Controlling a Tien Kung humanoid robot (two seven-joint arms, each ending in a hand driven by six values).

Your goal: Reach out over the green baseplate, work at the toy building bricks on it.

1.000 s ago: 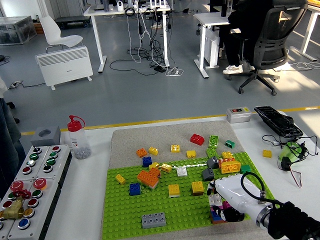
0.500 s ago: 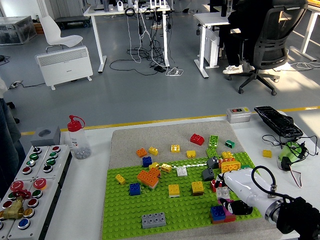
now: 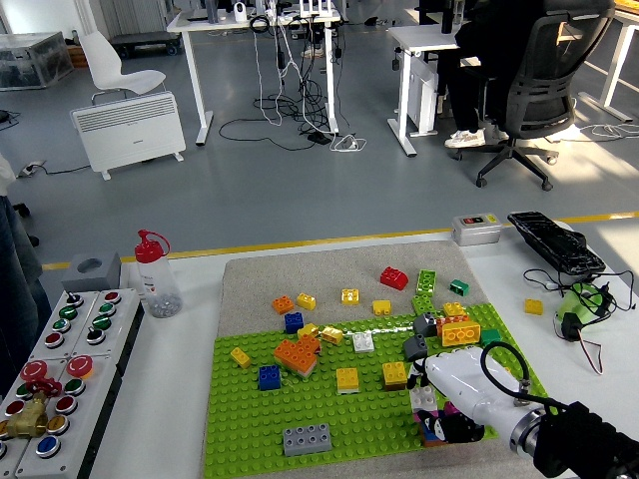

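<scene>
The green baseplate (image 3: 329, 409) lies on the table's near middle, studded with loose bricks: an orange one (image 3: 297, 355), a blue one (image 3: 269, 376), two yellow ones (image 3: 346, 378), and a grey one (image 3: 307, 438) near the front. My right hand (image 3: 451, 419), a white shell with black fingers (image 3: 467, 429), comes in from the lower right. It rests over the plate's front right corner, and its fingers curl against a small stack of white, pink and blue bricks (image 3: 429, 417). The hand hides part of that stack.
A grey mat (image 3: 300, 274) behind the plate carries a red brick (image 3: 393, 277) and a green brick (image 3: 426, 281). A red-capped bottle (image 3: 155, 274) and a button box (image 3: 55, 369) stand to the left. Cables, a green battery (image 3: 579, 309) and a black device (image 3: 554, 242) lie to the right.
My right hand swung right half a second ago, uncovering the blue and pink bricks, and has now come back left over them. The stack's white brick has moved with the hand.
</scene>
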